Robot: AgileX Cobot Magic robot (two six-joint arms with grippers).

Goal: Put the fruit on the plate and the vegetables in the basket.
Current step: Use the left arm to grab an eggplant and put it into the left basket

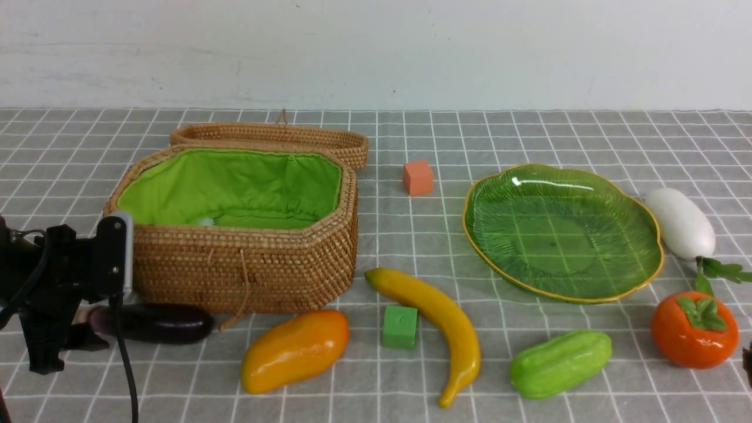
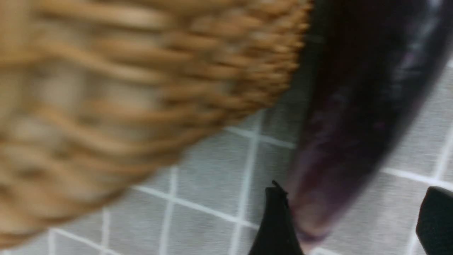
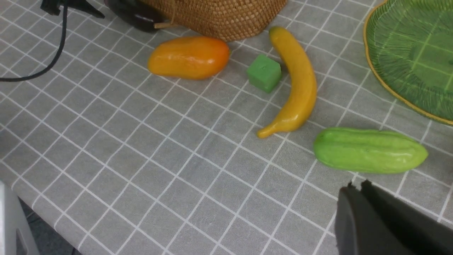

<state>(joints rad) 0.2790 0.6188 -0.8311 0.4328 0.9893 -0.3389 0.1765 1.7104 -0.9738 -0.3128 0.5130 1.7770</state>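
The purple eggplant point(image 1: 153, 323) lies in front of the wicker basket point(image 1: 247, 264). My left gripper point(image 1: 76, 332) is open at the eggplant's left end. In the left wrist view the eggplant's tip point(image 2: 339, 148) sits between the spread fingers of the gripper point(image 2: 354, 205), close against one finger. The mango point(image 1: 295, 351), banana point(image 1: 437, 326) and green gourd point(image 1: 561, 363) lie along the front. The green plate point(image 1: 564, 235) is empty. The radish point(image 1: 681, 223) and persimmon point(image 1: 694, 329) lie to its right. My right gripper point(image 3: 357, 186) is shut and empty, near the gourd point(image 3: 370, 150).
The basket's lid point(image 1: 276, 138) leans behind the basket. An orange cube point(image 1: 418, 177) sits between basket and plate. A green cube point(image 1: 400, 326) sits between mango and banana. A black cable point(image 1: 126, 364) hangs from the left arm. The table's front edge shows in the right wrist view.
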